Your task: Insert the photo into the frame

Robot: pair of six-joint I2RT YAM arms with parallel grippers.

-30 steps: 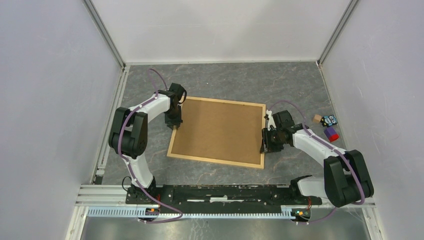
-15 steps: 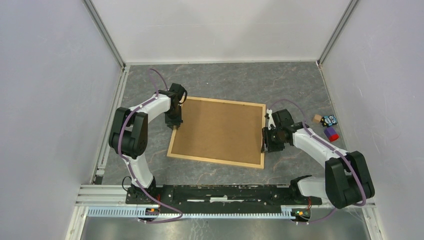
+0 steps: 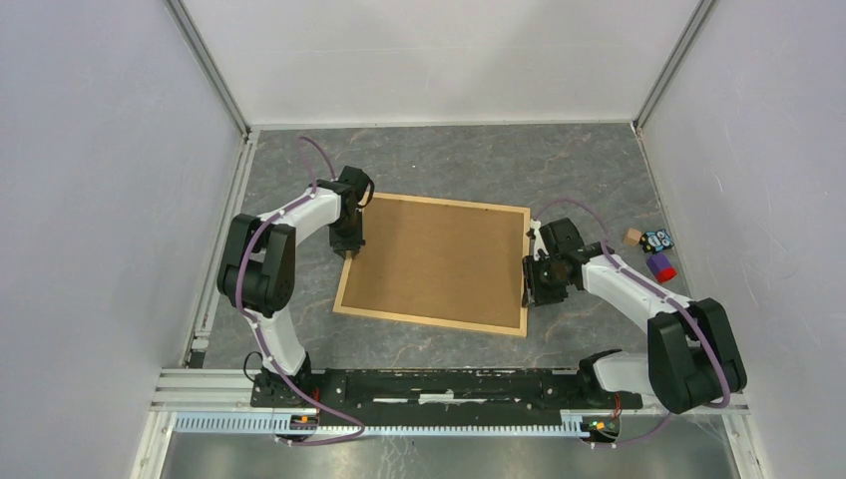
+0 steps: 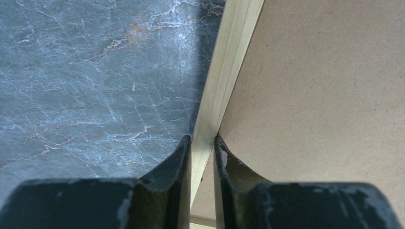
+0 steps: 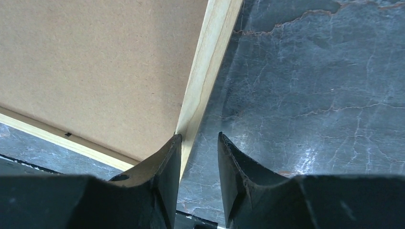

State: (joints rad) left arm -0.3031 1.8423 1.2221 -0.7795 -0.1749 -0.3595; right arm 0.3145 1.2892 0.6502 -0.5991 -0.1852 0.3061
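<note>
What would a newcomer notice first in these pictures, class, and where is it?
The large light-wood frame, brown board facing up, lies centrally. The left gripper is shut on its left strip; the right gripper stands open at its right strip. At far right sit small coloured objects.

A plain brown board [image 3: 439,257] lies flat at the centre of the grey marbled bench [image 3: 449,160]. At 3 o'clock from it, well apart, a tan cube [image 3: 633,237], a blue-black toy [image 3: 656,240] and a purple-and-red cylinder [image 3: 661,267] cluster together.
</note>
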